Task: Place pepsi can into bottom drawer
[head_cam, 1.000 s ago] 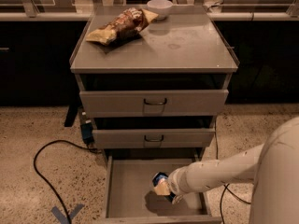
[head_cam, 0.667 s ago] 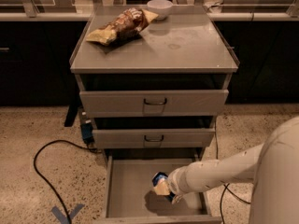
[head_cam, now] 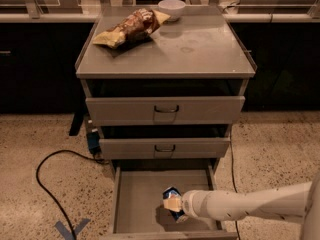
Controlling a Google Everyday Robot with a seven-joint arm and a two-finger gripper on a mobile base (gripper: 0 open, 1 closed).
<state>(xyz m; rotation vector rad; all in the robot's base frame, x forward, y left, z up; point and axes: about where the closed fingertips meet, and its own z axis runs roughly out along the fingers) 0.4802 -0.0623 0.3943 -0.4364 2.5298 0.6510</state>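
Observation:
The bottom drawer (head_cam: 135,199) is pulled out, a wide shallow grey tray under the two upper drawers. My gripper (head_cam: 172,204) reaches in from the right on a white arm and is over the drawer's right-centre. It is shut on the pepsi can (head_cam: 171,194), a small blue can whose top shows above the pale fingers (head_cam: 172,203). The can is held just above the drawer floor, with a dark shadow beneath it.
A chip bag (head_cam: 131,27) and a white bowl (head_cam: 171,8) sit on the cabinet top (head_cam: 200,49). The two upper drawers (head_cam: 165,110) are closed. A black cable (head_cam: 50,179) loops on the speckled floor to the left, with blue tape (head_cam: 71,229) near the drawer's corner.

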